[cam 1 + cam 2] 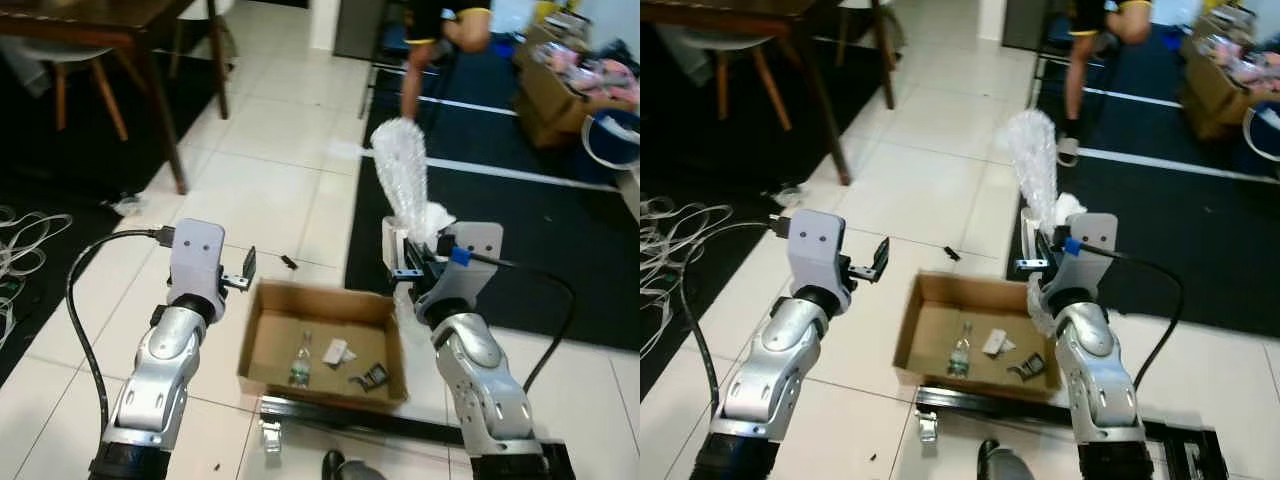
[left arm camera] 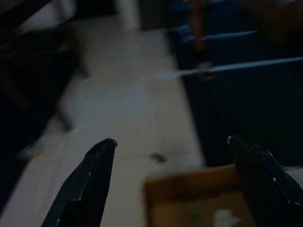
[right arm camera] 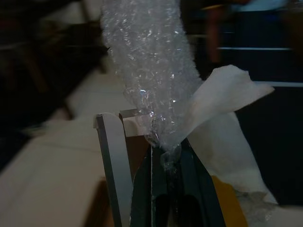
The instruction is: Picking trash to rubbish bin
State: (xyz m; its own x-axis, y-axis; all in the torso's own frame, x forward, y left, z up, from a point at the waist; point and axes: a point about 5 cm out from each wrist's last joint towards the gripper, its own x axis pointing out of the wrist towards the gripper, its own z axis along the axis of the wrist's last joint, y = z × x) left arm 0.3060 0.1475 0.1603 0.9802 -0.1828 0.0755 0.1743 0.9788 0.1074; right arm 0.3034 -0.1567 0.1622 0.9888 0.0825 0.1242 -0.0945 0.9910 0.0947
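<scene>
My right gripper [image 1: 408,255] is shut on a long roll of bubble wrap [image 1: 400,170] with a white paper sheet [image 3: 227,118] beside it, held upright just past the far right corner of an open cardboard box [image 1: 322,300]. The wrap [image 3: 151,66] rises straight up from the pinched fingers [image 3: 189,189]. The box on the floor holds a small clear bottle [image 1: 300,362], a white scrap [image 1: 337,351] and a dark piece [image 1: 371,377]. My left gripper [image 1: 246,268] stands open above the box's far left corner, its fingers [image 2: 90,179] wide apart with nothing between them.
A dark wooden table [image 1: 110,30] and chair [image 1: 85,75] stand at the far left, with white cables [image 1: 25,240] on the floor. A person's legs [image 1: 440,45] stand on the dark mat [image 1: 500,200]. Cardboard boxes [image 1: 550,95] sit far right. A small black item [image 1: 289,262] lies on the tiles.
</scene>
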